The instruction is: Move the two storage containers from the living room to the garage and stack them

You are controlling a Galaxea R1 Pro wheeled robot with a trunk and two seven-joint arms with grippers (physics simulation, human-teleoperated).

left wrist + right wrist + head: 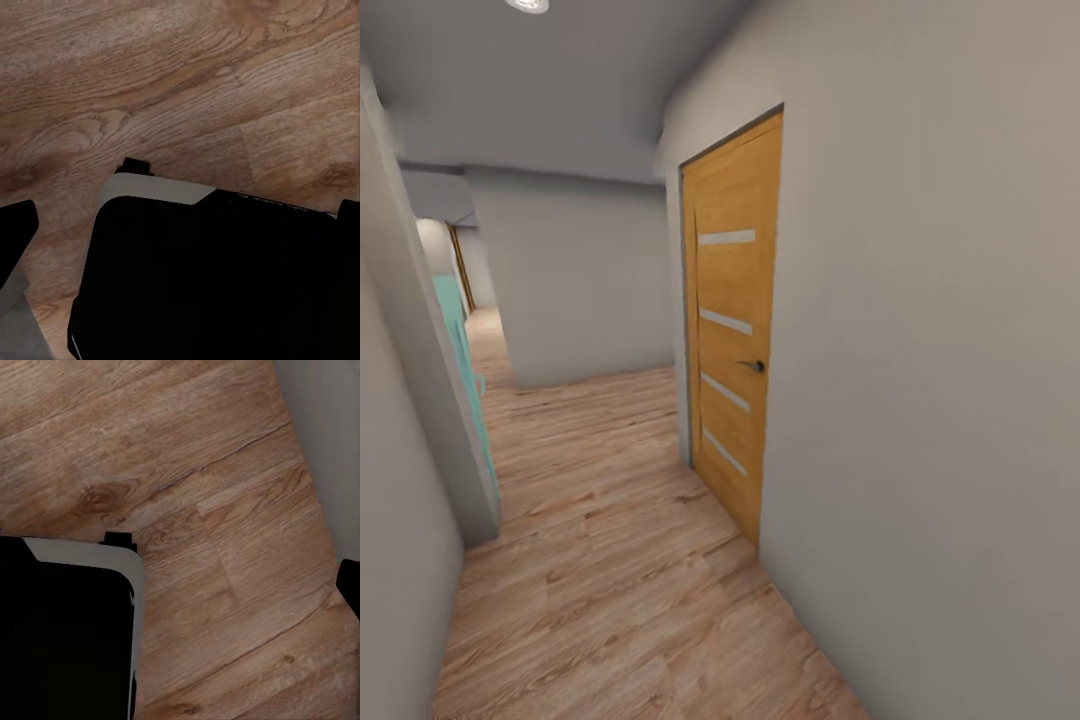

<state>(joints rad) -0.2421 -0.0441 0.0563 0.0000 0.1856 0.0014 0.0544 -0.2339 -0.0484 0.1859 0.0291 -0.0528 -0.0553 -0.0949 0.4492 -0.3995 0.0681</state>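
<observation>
I am in a narrow hallway; the two storage containers, the living room and the garage are out of view. Seen from the left wrist, my left gripper (180, 225) hangs open over wood planks, its dark fingertips (16, 236) far apart with nothing between them. Seen from the right wrist, my right gripper (180, 585) is also open and empty, with one fingertip (349, 585) at the picture's edge. Under both grippers lies my own black, white-edged base (210, 285) (64, 630).
An orange wooden door (732, 330) with a dark handle (757, 366) stands shut in the grey right wall (930, 380). A grey wall (585, 280) closes the corridor ahead, with passage to its left. A teal panel (465, 380) and wall corner (430, 400) narrow the left side. Light wood-plank flooring (620, 560) runs forward.
</observation>
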